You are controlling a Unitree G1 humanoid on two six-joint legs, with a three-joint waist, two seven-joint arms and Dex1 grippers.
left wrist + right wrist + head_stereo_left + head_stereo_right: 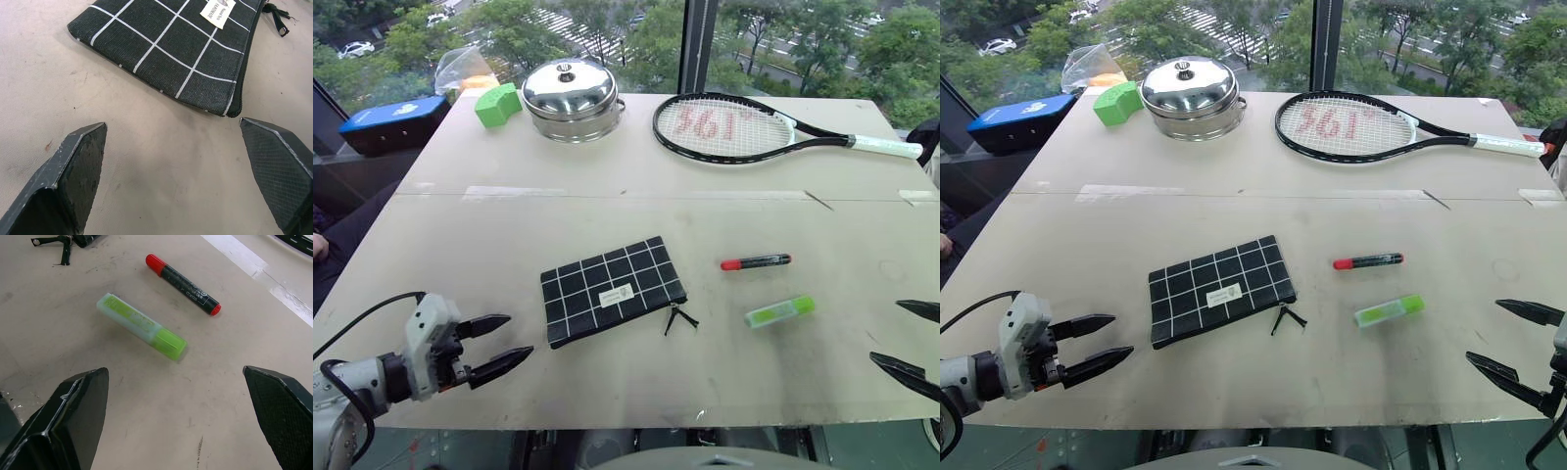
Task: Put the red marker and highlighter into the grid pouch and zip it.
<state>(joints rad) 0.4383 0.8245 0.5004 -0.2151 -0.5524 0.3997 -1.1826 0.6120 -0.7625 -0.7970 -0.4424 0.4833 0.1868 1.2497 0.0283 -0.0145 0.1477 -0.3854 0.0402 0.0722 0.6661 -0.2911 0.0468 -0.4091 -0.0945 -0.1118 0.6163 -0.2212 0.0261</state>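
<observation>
Scuffed beige table [607, 211], window [607, 29] behind

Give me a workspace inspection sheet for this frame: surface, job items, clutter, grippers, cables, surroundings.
Surface: pale table, scuffed, seam across it.
Job's things: grid pouch flat, zipper pull at its right end; red marker and highlighter lie apart to its right, outside the pouch.
Clutter: tennis racket, steel lidded pot, green block, plastic bag, blue case at the far edge.
Grippers: left gripper open, empty; right gripper open, empty.
Cables: black cable by the left arm.
Surroundings: window, trees and street outside.
</observation>
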